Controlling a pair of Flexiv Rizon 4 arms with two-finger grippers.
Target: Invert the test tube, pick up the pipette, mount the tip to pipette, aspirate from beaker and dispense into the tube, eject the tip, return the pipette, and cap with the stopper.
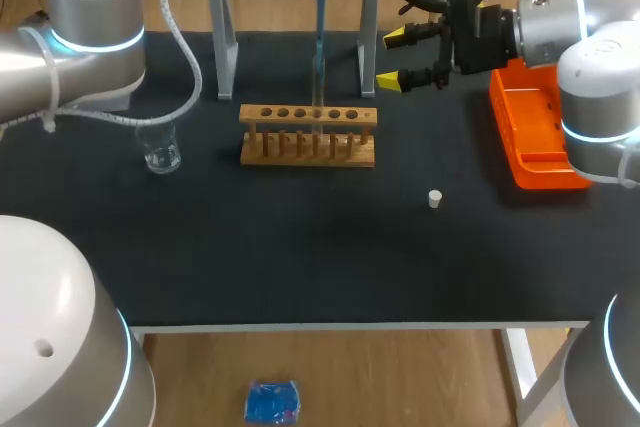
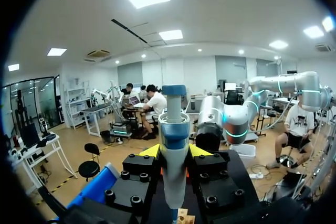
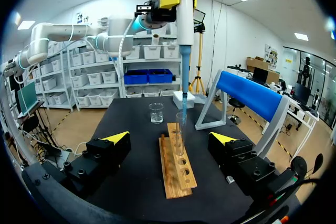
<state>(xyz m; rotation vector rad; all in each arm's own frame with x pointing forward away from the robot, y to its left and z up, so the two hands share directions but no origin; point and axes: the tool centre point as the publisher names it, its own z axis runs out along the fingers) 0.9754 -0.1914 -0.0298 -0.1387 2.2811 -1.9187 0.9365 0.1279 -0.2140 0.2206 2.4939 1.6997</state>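
Grasping pipette (image 3: 185, 14) in left gripper (image 2: 174, 153) over the test tube (image 3: 180, 127) in the rack (image 1: 308, 137); with right gripper (image 1: 392, 59) released, nearby.

Found rack (image 1: 308, 135) near mid-table with tube (image 3: 181, 125) standing in it and pipette (image 3: 185, 14) hanging over tube. From rack, logged beaker (image 1: 161, 148) at nine o'clock, well apart; stopper (image 1: 435, 198) at four; tray (image 1: 535, 137) at three; stand (image 1: 224, 47) at twelve.

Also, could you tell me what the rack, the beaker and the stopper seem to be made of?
The rack looks like unpainted matte wood, going by its tan grain. The beaker is clear and shiny, likely glass, possibly plastic. The stopper is white and dull, perhaps rubber or plastic; too small to tell.
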